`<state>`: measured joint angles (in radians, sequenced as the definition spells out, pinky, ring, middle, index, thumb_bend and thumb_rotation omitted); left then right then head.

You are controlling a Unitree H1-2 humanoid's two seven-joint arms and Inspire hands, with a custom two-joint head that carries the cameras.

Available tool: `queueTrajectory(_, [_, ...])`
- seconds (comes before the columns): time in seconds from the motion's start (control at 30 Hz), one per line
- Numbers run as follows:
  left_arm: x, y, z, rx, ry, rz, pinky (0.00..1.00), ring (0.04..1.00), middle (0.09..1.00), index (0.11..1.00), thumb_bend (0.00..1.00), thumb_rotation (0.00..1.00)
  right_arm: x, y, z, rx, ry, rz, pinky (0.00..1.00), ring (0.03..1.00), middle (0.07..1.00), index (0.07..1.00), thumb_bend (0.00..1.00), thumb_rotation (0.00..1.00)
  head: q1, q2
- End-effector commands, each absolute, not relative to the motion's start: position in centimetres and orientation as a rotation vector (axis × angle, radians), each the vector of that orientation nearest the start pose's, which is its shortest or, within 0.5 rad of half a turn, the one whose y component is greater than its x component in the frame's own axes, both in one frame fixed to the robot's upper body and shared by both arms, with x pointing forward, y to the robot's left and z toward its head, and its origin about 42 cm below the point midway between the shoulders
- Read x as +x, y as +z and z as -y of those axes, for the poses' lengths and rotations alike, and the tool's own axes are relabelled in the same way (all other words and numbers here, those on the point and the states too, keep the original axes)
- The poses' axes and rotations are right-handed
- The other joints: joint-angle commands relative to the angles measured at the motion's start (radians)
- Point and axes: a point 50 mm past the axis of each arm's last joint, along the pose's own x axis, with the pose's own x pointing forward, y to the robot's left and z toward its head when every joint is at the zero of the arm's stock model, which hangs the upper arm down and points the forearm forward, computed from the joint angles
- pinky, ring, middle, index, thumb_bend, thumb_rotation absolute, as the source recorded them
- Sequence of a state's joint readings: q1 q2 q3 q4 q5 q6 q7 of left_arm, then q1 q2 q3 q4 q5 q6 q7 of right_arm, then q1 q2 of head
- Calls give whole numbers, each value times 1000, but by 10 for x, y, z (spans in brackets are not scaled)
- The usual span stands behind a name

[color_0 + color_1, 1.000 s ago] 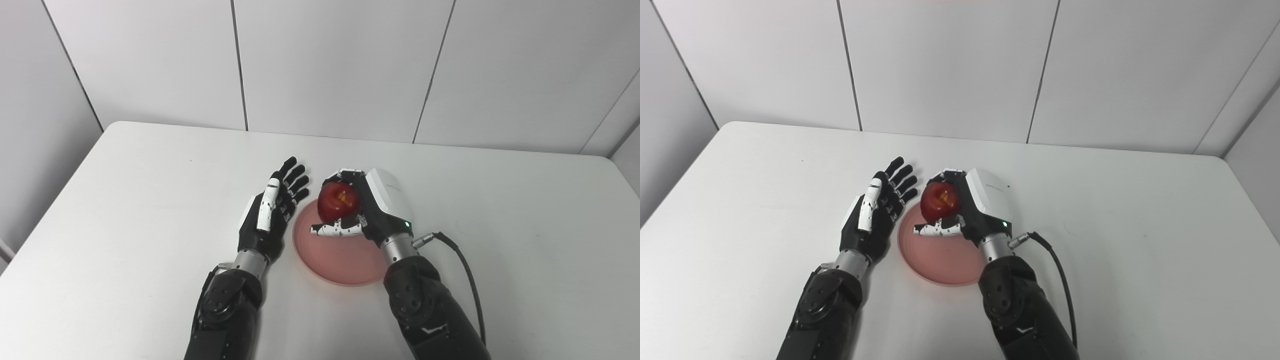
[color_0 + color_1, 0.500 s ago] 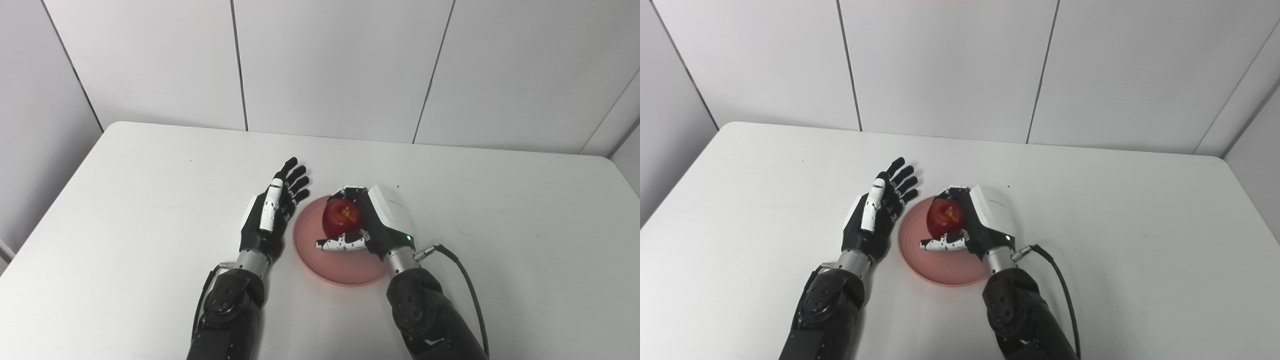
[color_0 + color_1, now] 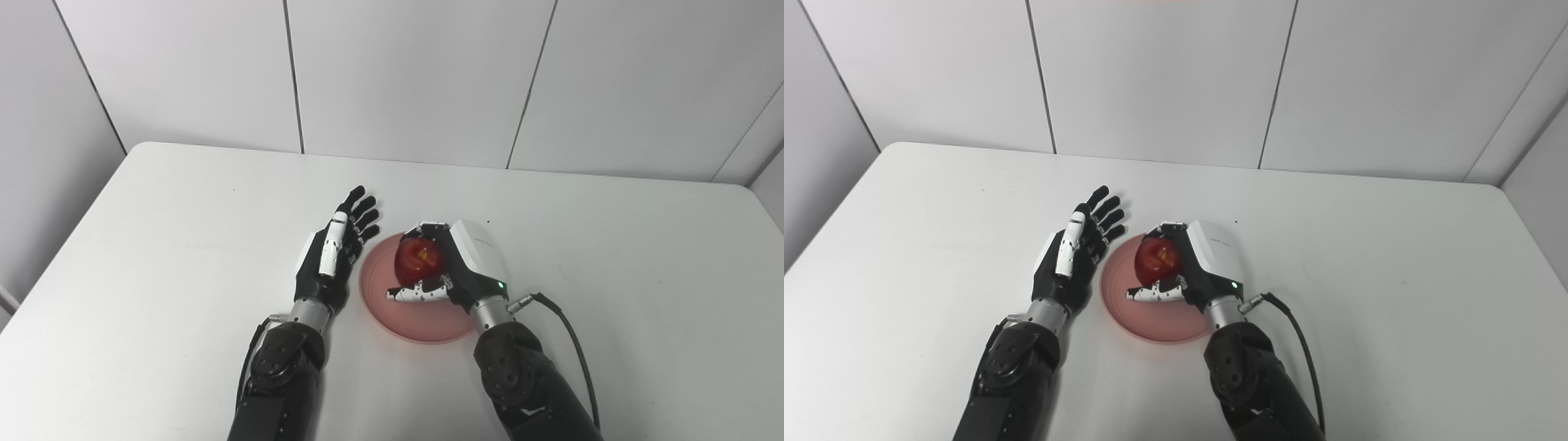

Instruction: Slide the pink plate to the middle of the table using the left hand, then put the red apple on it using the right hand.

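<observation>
**Apple comes down over the pink plate, fingers not yet released**

Your right hand point(image 3: 456, 269) has lowered the red apple point(image 3: 418, 261) from above the far rim a second ago to the upper middle of the pink plate point(image 3: 422, 321), near the centre of the white table point(image 3: 612, 245). The fingers and thumb point(image 3: 416, 295) remain clamped around the fruit, the thumb lying beneath it at its 6 o'clock. The whole picture has also shifted a little since the last frame, so some of that apparent travel belongs to your head cameras.

Your left hand point(image 3: 331, 257) rests at the plate's 9 o'clock, just beside the rim, fingers spread apart and holding nothing. It has barely moved, which suggests the slide is finished and only the placing is left.

You cannot tell from either eye view whether the apple's underside already touches the plate: the thumb and palm cover the contact. The plate's rim at 3 o'clock is hidden behind your right wrist, and both forearms are cut off at the bottom edge. The cable point(image 3: 569, 331) from the right wrist trails toward 5 o'clock, clear of the plate.
</observation>
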<state>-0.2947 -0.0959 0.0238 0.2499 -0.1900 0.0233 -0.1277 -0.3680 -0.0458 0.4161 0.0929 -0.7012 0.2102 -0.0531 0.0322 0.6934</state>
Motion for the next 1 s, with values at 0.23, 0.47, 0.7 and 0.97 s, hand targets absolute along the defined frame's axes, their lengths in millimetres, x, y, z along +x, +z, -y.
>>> queueTrajectory(0.23, [363,97,-150,-275,-183,-85,913,918,922,907,372,1000,368,184,91,-836,256,307,506,617,691,687,905,253,-3,0])
queueTrajectory(0.47, [363,96,-151,-263,-184,-90,924,918,923,910,381,1000,369,185,91,-831,275,309,558,652,715,725,998,302,-4,0])
queueTrajectory(0.7, [363,97,-151,-265,-187,-91,944,928,928,917,382,1000,369,186,92,-823,282,322,614,688,739,748,1000,356,-4,-2])
queueTrajectory(0.97, [362,97,-152,-265,-189,-94,952,934,930,920,380,1000,368,192,97,-804,273,354,658,717,758,769,1000,398,-5,-3])
